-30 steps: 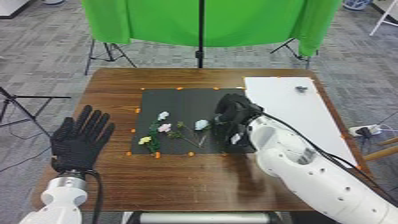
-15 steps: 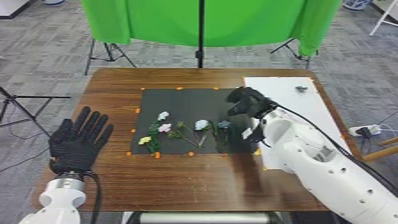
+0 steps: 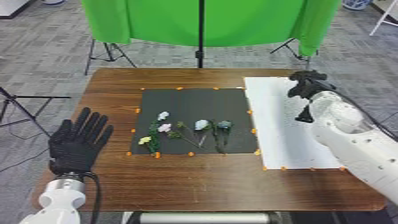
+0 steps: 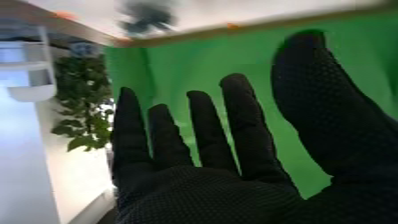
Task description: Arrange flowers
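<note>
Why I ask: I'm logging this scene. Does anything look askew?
Slightly: on the black mat, a green stem slants towards the foot of the larger white flower, unlike the blue-grey flower farther right. I see no spill.

left arm (image 3: 60,200): white, smooth rounded shell, black cable (image 3: 97,189) by the wrist | left hand (image 3: 75,150): black fabric glove, tapered fingers | right arm (image 3: 360,142): white, bulging curved shell, small dark round dots, black cable (image 3: 371,118) alongside | right hand (image 3: 308,86): black fabric glove, fine dotted weave, rounded tips, broad thumb
</note>
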`<state>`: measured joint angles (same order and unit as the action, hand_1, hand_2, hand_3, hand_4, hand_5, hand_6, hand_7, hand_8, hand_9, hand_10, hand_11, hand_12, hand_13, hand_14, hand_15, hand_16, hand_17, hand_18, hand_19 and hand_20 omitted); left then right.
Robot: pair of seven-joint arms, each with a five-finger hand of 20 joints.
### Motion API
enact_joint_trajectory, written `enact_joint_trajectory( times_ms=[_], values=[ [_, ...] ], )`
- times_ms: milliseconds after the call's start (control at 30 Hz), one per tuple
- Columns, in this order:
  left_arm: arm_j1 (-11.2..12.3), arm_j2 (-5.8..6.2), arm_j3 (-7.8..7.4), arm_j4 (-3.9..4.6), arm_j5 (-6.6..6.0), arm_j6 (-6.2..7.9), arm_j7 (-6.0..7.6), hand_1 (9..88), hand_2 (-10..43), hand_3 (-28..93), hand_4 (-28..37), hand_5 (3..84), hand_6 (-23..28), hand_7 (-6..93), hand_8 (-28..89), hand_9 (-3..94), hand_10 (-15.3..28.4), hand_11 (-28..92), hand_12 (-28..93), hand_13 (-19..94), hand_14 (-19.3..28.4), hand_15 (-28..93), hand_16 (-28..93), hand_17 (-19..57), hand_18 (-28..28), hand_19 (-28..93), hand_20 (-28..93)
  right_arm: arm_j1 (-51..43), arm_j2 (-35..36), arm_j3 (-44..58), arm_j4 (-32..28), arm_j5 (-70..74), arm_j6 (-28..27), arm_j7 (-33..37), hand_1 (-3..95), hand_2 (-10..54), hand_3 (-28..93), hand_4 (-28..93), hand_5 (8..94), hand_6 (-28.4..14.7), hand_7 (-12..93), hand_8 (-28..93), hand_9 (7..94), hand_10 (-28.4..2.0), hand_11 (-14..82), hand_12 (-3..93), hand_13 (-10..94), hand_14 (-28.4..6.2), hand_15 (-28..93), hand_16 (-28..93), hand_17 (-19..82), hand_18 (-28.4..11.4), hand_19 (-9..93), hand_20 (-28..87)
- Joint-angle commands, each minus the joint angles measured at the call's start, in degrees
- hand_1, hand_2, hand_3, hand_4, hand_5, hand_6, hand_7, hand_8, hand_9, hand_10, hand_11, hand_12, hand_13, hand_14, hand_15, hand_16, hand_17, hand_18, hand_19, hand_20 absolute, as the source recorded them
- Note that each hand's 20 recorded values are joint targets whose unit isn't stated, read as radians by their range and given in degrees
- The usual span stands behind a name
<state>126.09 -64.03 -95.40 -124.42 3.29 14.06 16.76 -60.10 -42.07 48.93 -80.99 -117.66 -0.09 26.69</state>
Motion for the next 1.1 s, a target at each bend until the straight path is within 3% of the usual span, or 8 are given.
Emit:
enact_joint_trajectory(
  times_ms=[33, 267, 333, 500, 533, 667, 800, 1100],
  values=[
    [-0.5, 0.41, 1.08, 0.67, -0.30, 0.87, -0.67, 27.7, 13.3, 80, -27.9, 42.4, 8.7, 9.4, -8, 33.6, 13.8, 16, 11, 27, 12.9, 28, -4, -4.2, 12.5, 25, 15, 6.8, -4.0, -4.2, 8.7, 0.1, -8.7, -0.7, 44.0, -9.5, 83, -28, 33.2, -0.8, 17, -13, 24.9, -11.2, 7.2, 8.0, 18, -15.3, -1, 21, 5, -15.6, 42, 11],
    [0.0, 0.38, 0.94, 0.64, -0.47, 1.27, -0.84, 27.6, 13.4, 80, -27.8, 42.4, 8.7, 9.3, -8, 33.5, 13.6, 16, 11, 26, 12.9, 28, -4, -4.2, 12.4, 25, 15, 7.5, -4.8, -3.6, 11.9, 3.1, -9.5, 0.6, 46.7, -9.5, 81, -28, 31.3, -0.5, 18, -14, 23.8, -11.0, 9.5, 6.6, 24, -14.2, 1, 22, 11, -18.2, 43, 10],
    [0.4, 0.37, 0.71, 0.54, -0.57, 1.23, -0.79, 27.7, 13.4, 80, -27.7, 42.4, 8.7, 9.2, -8, 33.4, 13.6, 16, 11, 26, 12.9, 28, -4, -4.2, 12.4, 25, 15, 6.8, -4.4, -3.4, 11.9, 3.8, -8.4, 0.6, 47.9, -9.5, 81, -28, 35.5, -0.9, 19, -15, 29.8, -10.8, 11.4, 6.7, 31, -13.2, 5, 22, 14, -18.3, 45, 11],
    [0.6, 0.31, 0.82, 0.48, -0.48, 1.09, -0.63, 27.7, 13.4, 80, -27.8, 42.4, 8.7, 9.3, -8, 33.4, 13.6, 17, 11, 26, 12.9, 28, -4, -4.2, 12.4, 25, 15, 4.8, -4.6, -2.6, 12.1, 3.0, -8.3, 2.0, 57.7, -9.5, 76, -28, 56.6, 1.1, 20, -15, 60.4, -9.7, 17.1, 13.7, 57, -5.9, 23, 23, 24, -13.0, 57, 18],
    [0.5, 1.17, 1.23, 0.52, -1.09, 1.13, -0.03, 27.7, 13.4, 80, -27.9, 42.4, 8.7, 9.4, -8, 33.4, 13.6, 17, 11, 26, 12.9, 28, -4, -4.2, 12.4, 25, 15, 4.1, -4.6, -2.4, 11.8, 2.8, -8.0, 2.5, 59.6, -9.5, 72, -28, 58.1, 1.4, 20, -15, 62.9, -9.6, 18.4, 15.4, 59, -5.2, 23, 28, 24, -12.8, 58, 19],
    [-0.1, 0.58, 1.20, 0.64, -0.78, 1.08, -0.66, 27.7, 13.5, 81, -27.8, 42.4, 8.7, 9.4, -8, 33.5, 13.6, 17, 11, 26, 13.0, 28, -4, -4.3, 12.4, 25, 15, 2.4, -3.4, -2.1, 10.4, -0.1, -5.6, -2.3, 65.5, -9.5, 64, -28, 64.5, 2.0, 23, -10, 73.7, -8.2, 8.7, 31.6, 65, -3.4, 22, 38, 27, -13.0, 60, 25],
    [0.0, 0.67, 0.98, 0.47, -0.61, 0.93, -0.67, 27.7, 13.5, 81, -27.8, 42.4, 8.7, 9.5, -8, 33.5, 13.6, 17, 11, 27, 13.0, 28, -4, -4.3, 12.4, 25, 15, 0.5, -1.4, -1.3, 4.3, -0.2, 1.6, -6.3, 66.4, -9.5, 65, -28, 73.1, 2.9, 31, -4, 83.7, -7.6, 8.7, 38.5, 73, -3.9, 22, 44, 31, -12.4, 60, 29],
    [0.9, -0.04, 0.65, 0.03, -0.14, 1.44, -0.72, 27.7, 13.5, 80, -27.8, 42.5, 8.8, 9.5, -8, 33.6, 13.7, 17, 11, 26, 13.0, 28, -4, -4.3, 12.4, 25, 15, -10.9, 1.8, 4.7, -18.2, -0.4, 0.8, -14.0, 66.1, -9.5, 66, -28, 73.4, 2.6, 30, -3, 83.6, -7.8, 8.1, 38.8, 73, -3.8, 20, 46, 31, -11.9, 60, 31]
  ],
)
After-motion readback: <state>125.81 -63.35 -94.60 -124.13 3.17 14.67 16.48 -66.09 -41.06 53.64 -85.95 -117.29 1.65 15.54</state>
